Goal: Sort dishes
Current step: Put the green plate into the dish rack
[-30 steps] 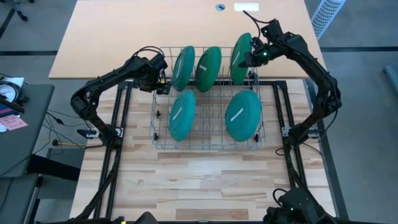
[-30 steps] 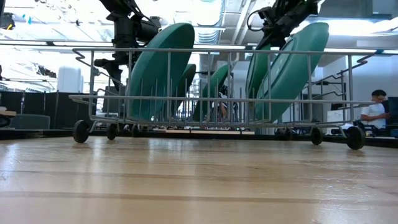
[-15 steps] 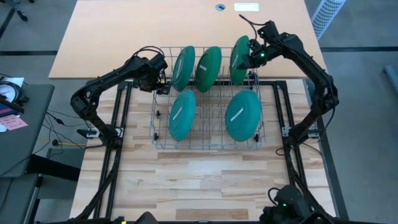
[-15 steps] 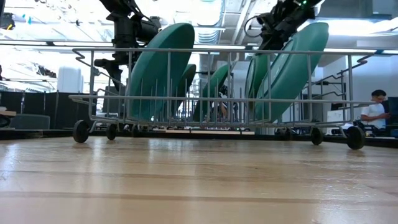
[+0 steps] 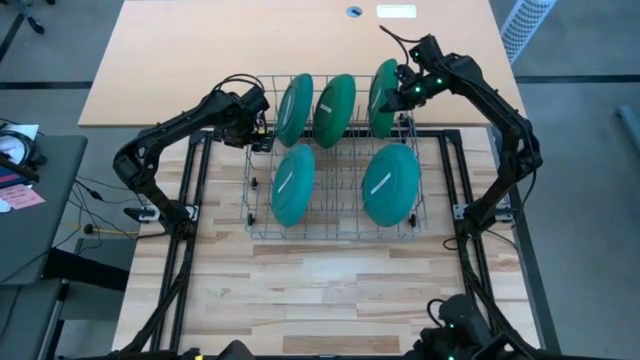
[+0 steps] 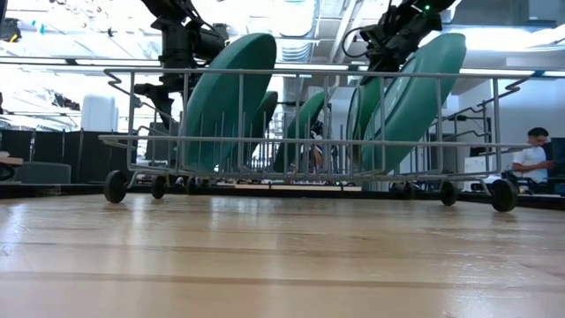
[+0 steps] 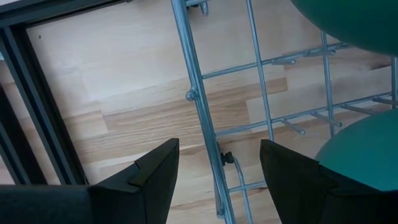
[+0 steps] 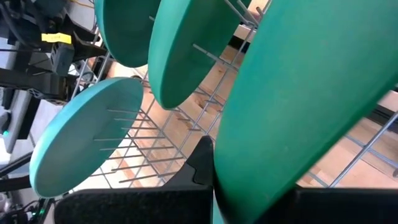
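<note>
A wire rack (image 5: 333, 232) stands on the wooden table with five plates on edge in it. Two teal ones (image 5: 293, 185) (image 5: 390, 186) stand in the near row. A teal one (image 5: 295, 108) and a dark green one (image 5: 335, 105) stand in the far row. My right gripper (image 5: 403, 95) is shut on a third far plate, dark green (image 5: 384, 97), at the rack's far right corner. My left gripper (image 7: 217, 149) hangs open above the rack's far left edge (image 7: 198, 118), holding nothing. My right gripper pinches the dark green plate's upper rim (image 8: 227, 177) between its two fingers. One finger (image 8: 200, 163) lies against the plate's face; the plate hides the other. The fingers slant down from the table's far right. The plate stands on edge, its lower part among the rack's wires (image 6: 357, 150).
A light tabletop (image 5: 200, 60) lies beyond the rack's far side. Black frame rails (image 5: 200, 170) run along both sides of the rack. The rack stands on small wheels (image 6: 115, 186). A person (image 6: 532, 159) sits far off in the room.
My right gripper has come down a little, still shut on the dark green plate. The plate has gone with it and sits lower in the rack's far right corner.
</note>
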Controlling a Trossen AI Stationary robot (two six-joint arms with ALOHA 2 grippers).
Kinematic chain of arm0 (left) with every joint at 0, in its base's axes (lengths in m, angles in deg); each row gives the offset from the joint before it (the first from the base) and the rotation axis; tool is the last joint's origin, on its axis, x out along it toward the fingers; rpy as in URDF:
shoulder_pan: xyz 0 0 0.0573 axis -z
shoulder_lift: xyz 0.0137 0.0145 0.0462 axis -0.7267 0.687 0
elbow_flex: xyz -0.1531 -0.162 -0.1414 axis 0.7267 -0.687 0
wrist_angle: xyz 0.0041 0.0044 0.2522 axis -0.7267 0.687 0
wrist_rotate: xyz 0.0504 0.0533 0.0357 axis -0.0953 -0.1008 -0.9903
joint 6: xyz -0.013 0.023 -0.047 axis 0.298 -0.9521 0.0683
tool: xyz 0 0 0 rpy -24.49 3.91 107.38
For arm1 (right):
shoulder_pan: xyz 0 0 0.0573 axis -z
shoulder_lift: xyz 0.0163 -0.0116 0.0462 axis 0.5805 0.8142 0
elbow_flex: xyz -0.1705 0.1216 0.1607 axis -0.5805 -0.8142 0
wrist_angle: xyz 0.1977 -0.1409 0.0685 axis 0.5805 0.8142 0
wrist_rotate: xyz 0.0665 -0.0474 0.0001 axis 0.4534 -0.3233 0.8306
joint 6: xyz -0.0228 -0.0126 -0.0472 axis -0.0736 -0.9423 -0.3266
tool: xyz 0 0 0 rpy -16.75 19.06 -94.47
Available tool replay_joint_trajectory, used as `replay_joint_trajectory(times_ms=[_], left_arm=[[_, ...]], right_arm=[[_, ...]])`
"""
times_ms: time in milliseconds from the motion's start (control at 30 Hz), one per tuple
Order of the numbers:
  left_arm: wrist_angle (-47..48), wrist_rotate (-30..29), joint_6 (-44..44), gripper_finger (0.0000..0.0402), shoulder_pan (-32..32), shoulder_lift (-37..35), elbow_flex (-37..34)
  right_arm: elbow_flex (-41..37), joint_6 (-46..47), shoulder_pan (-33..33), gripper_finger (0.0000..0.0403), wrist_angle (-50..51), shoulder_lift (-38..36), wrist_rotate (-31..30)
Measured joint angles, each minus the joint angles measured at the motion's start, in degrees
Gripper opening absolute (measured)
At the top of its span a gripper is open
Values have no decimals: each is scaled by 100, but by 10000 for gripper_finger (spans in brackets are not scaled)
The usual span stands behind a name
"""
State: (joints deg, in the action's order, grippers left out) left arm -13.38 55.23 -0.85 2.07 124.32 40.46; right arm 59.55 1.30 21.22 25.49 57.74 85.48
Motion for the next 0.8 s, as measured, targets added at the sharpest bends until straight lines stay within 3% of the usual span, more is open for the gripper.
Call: replay_joint_trajectory(times_ms=[800], left_arm=[[-9, -71, -58, 219, 0, -1, 0]], right_arm=[[431, 172, -55, 15, -110, -46, 602]])
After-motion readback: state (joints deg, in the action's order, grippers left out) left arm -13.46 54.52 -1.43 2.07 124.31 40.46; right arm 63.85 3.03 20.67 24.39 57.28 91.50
